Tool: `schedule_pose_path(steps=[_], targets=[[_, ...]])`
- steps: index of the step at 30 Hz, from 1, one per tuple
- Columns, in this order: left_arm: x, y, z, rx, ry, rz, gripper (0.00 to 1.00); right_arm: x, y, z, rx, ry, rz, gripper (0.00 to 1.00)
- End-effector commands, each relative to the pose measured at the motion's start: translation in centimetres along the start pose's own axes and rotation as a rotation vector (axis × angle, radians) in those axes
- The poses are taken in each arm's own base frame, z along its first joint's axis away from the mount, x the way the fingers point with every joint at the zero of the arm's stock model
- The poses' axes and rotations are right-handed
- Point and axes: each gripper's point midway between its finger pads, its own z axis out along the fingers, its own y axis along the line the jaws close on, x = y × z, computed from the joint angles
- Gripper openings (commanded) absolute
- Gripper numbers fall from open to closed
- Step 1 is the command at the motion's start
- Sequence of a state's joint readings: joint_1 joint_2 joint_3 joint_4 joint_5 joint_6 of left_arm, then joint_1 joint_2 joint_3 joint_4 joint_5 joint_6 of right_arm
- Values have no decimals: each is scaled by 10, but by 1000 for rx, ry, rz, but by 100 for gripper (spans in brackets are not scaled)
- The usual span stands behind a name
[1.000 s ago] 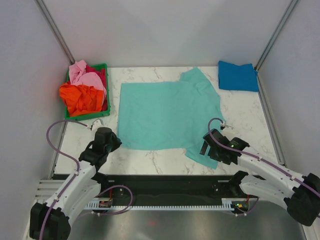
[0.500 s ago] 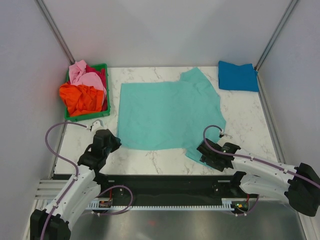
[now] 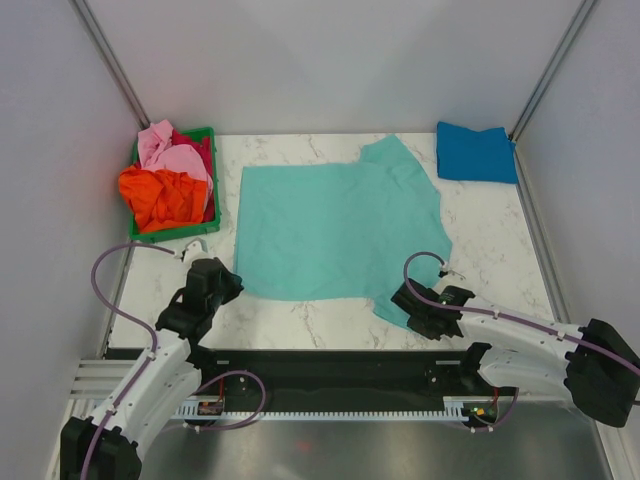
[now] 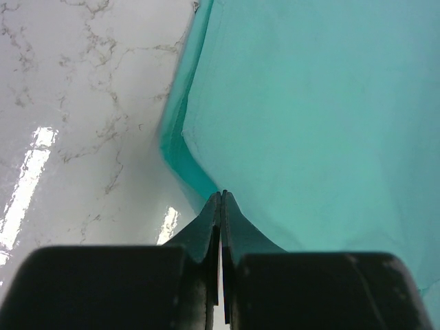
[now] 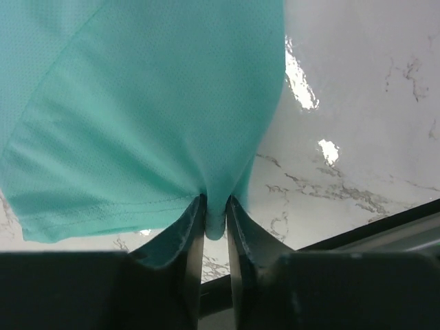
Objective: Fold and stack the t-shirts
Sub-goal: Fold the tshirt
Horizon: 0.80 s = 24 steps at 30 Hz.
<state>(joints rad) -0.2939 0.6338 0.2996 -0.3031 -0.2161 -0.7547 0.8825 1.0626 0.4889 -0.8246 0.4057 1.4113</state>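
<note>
A mint-teal t-shirt [image 3: 335,225] lies spread flat in the middle of the marble table. My left gripper [image 3: 228,283] sits at its near left corner. In the left wrist view the jaws [image 4: 221,194] are pressed together on the raised hem of the teal cloth [image 4: 309,103]. My right gripper [image 3: 405,300] is at the near right sleeve. In the right wrist view its jaws [image 5: 215,206] pinch a fold of the teal cloth [image 5: 137,103]. A folded bright blue t-shirt [image 3: 475,152] lies at the far right corner. Orange [image 3: 160,195], pink [image 3: 170,155] and red [image 3: 203,150] t-shirts are bunched in the crate.
The green plastic crate [image 3: 180,232] stands at the far left edge of the table. White walls with metal posts close in the left, right and back. A black rail [image 3: 330,370] with the arm bases runs along the near edge.
My right gripper has slid down and left onto the near right sleeve and closed on a fold of it. The left gripper has stayed shut at the near left corner.
</note>
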Motion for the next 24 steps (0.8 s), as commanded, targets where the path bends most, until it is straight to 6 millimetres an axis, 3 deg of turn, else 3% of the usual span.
schedule_pose_path(steps=[1, 2, 8, 15, 20, 24], targets=[[-6, -4, 2, 21, -24, 34, 2, 4, -2, 9, 5, -7, 4, 20], [-7, -5, 2, 22, -25, 34, 2, 3, -1, 8, 3, -9, 6, 14], [-7, -4, 4, 9, -22, 30, 2, -9, 6, -5, -48, -42, 3, 0], [-2, -4, -3, -16, 41, 36, 2, -48, 30, -47, -157, -153, -15, 0], [-22, -19, -16, 6, 15, 12, 2, -86, 51, -73, -207, -294, -65, 0], [-33, -22, -18, -37, 28, 36, 2, -111, 72, -81, -222, -348, -115, 0]])
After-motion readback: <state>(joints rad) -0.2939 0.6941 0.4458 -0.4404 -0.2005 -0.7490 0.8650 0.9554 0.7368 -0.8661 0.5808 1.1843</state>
